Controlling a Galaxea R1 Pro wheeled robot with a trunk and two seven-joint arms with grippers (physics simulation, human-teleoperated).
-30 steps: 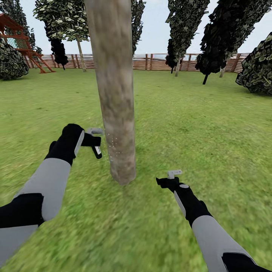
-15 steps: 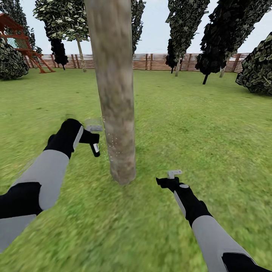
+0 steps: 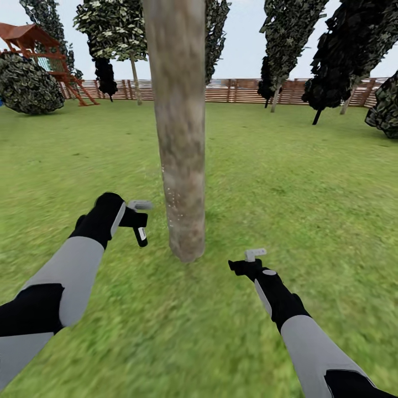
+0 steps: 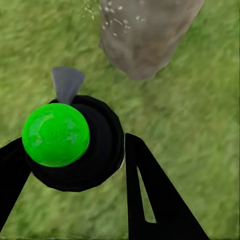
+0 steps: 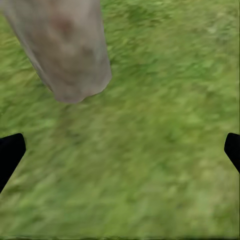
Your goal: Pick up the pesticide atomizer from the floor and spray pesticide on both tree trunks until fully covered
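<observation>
Scanning from my left: red wooden play frame (image 3: 38, 52) at the far edge of the green lawn (image 3: 309, 182), a round dark bush (image 3: 30, 83) in front of it.
Left arm: my grey-and-black left arm (image 3: 66, 276) rises from the lower corner, forearm angled up and inward, black wrist bent toward the trunk.
Left gripper: the left gripper (image 3: 135, 218) is clamped around the small black pesticide atomizer with its white patch (image 3: 140, 232); a grey wrist bracket shows above it.
Atomizer: held off the grass, just beside the trunk and not touching it. From the left wrist view I see its round black top with a bright green cap (image 4: 56, 134) between the black fingers (image 4: 150, 195), nozzle end facing the trunk base.
Trunk: thick, straight, mottled beige-grey tree trunk (image 3: 179, 127) stands centre, upright; fine pale specks dot its lower left side (image 3: 172, 207).
Right arm: my right arm (image 3: 309, 337) reaches up from the lower right, forearm straight, wrist low over the grass.
Right gripper: the right gripper (image 3: 251, 261) holds nothing; in the right wrist view its black fingers (image 5: 10, 152) sit spread wide at both edges, with grass and the trunk base (image 5: 70, 55) between.
Background: brown horizontal-slat fence (image 3: 243, 91), dark narrow conifers (image 3: 337, 61) to the right.
</observation>
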